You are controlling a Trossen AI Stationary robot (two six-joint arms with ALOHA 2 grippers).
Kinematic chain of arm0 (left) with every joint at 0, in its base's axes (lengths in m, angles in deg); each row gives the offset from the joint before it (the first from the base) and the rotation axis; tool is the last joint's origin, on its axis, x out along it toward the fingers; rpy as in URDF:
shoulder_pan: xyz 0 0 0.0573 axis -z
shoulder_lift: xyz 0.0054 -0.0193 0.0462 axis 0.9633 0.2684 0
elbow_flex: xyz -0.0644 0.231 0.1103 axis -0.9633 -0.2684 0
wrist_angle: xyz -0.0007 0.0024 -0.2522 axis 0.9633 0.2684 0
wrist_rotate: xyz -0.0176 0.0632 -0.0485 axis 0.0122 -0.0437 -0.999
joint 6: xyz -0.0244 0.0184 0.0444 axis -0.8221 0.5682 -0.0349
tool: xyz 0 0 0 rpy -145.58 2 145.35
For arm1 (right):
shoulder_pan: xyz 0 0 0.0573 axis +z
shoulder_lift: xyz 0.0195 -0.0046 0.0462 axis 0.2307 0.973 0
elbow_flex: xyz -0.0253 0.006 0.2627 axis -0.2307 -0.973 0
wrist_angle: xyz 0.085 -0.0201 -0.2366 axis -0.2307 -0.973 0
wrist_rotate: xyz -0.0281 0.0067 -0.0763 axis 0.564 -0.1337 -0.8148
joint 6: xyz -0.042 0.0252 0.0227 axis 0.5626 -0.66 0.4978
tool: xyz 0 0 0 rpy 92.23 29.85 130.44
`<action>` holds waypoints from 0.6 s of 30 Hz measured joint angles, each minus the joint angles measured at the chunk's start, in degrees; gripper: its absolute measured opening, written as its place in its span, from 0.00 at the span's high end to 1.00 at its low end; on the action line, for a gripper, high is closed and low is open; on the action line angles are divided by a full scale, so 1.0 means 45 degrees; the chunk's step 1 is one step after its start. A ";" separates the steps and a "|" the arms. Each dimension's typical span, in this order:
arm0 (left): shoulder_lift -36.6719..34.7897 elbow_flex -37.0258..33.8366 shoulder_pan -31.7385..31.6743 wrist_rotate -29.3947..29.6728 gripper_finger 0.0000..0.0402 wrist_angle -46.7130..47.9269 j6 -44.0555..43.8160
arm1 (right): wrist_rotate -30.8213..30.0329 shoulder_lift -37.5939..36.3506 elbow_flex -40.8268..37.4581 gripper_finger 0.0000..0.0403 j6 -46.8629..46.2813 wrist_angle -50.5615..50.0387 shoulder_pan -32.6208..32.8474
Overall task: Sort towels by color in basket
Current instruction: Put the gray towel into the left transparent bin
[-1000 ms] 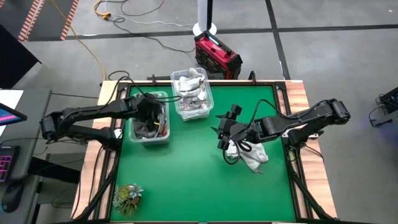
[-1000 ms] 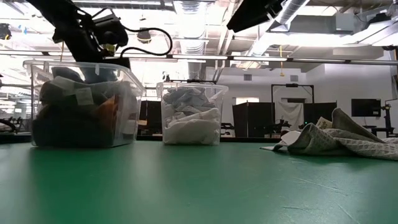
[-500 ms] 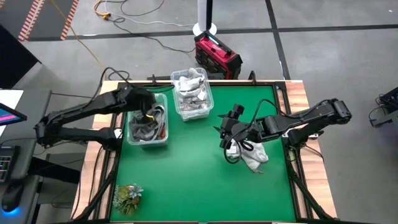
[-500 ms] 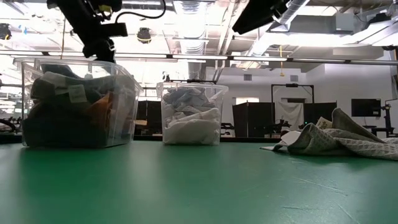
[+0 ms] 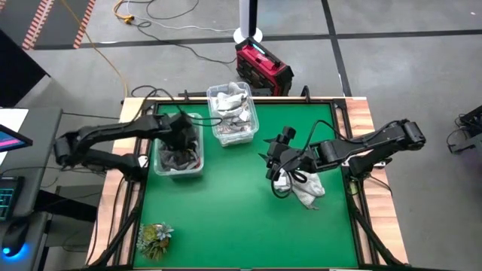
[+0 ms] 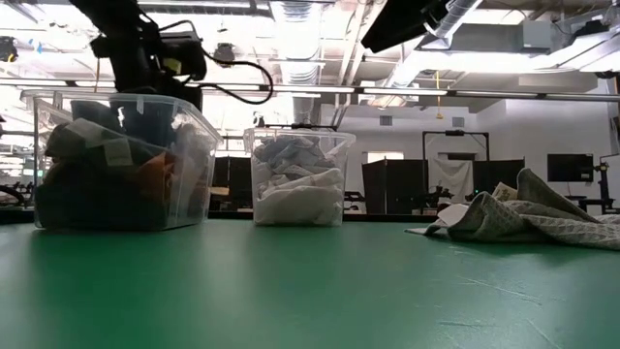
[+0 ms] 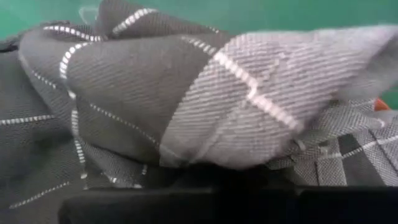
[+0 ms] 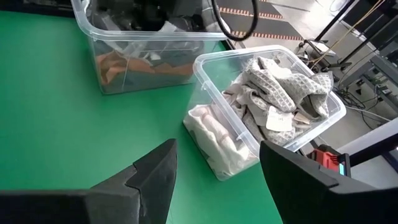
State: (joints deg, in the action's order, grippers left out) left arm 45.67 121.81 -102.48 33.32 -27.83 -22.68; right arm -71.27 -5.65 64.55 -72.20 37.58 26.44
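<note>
A clear bin (image 5: 197, 120) at the table's far left holds dark grey, grey plaid (image 7: 186, 93) and rust-orange (image 6: 160, 170) towels. A second clear bin (image 5: 233, 113) beside it holds white and pale grey towels (image 8: 273, 87). My left gripper (image 5: 181, 139) is shut and reaches down into the left bin among the dark towels. A pale patterned towel (image 5: 305, 190) lies crumpled on the green mat at the right. Above its left edge my right gripper (image 5: 269, 167) hangs open, with nothing between its fingers (image 8: 155, 174). My left gripper comes from above, pointing steeply down, with its shut fingers at the top of the pile in the left bin (image 6: 145, 107). Grey plaid cloth (image 7: 205, 149) lies right against them. The fingertips are hidden by cloth and gripper, so whether they press or only touch, I cannot tell.
A small green leafy plant (image 5: 154, 239) stands at the near left corner. The middle and near part of the green mat (image 5: 226, 218) is bare. A red case (image 5: 263, 68) sits on the floor beyond the far edge.
My left gripper rose clear above the left bin, then came back down into it, tipping steeper, shut throughout. The left bin has slid a little toward the table's left edge. My right arm has kept still.
</note>
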 joint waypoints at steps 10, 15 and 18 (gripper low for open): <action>-0.0909 0.2469 0.0166 0.0484 1.00 0.1163 0.1211 | 0.0000 0.0000 -0.0004 0.36 0.0101 -0.0010 -0.0024; -0.1950 0.2980 0.0396 0.2814 1.00 0.1155 0.1276 | 0.0000 0.0000 -0.0003 0.36 0.0091 -0.0022 0.0064; -0.2231 0.2983 0.0391 0.5225 1.00 0.1497 0.1297 | 0.0005 0.0003 -0.0005 0.36 0.0091 -0.0015 0.0102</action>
State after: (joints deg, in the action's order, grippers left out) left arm 35.63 135.23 -100.72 56.83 -21.10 -16.85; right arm -71.25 -5.63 64.53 -71.79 37.52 26.90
